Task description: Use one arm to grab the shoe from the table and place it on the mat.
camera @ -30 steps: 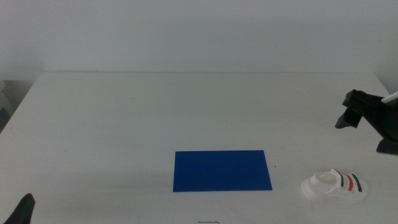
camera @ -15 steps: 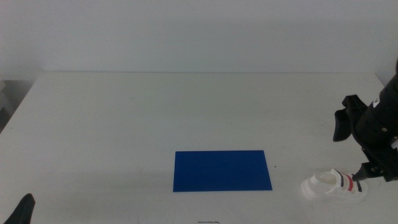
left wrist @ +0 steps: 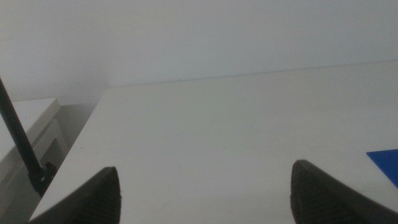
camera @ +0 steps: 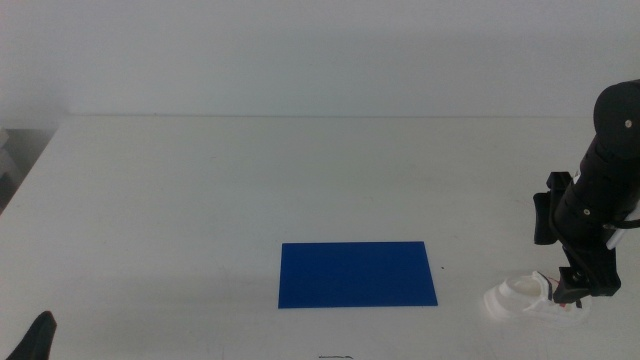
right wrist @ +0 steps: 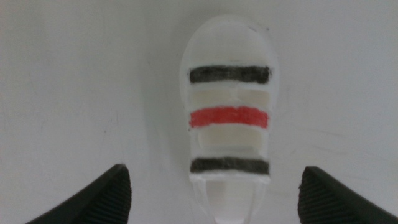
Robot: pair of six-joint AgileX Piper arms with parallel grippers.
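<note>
Near the table's [camera: 200, 190] front right corner, the right gripper [camera: 574, 290] is hovering directly above the shoe [camera: 520, 300], jaws apart; the left gripper [camera: 38, 338] is waiting at the front left corner, jaws apart.

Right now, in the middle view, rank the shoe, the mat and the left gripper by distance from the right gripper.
1. Shoe, directly under the right gripper.
2. Mat, toward the table's centre.
3. Left gripper, waiting at the opposite bottom corner.
</note>
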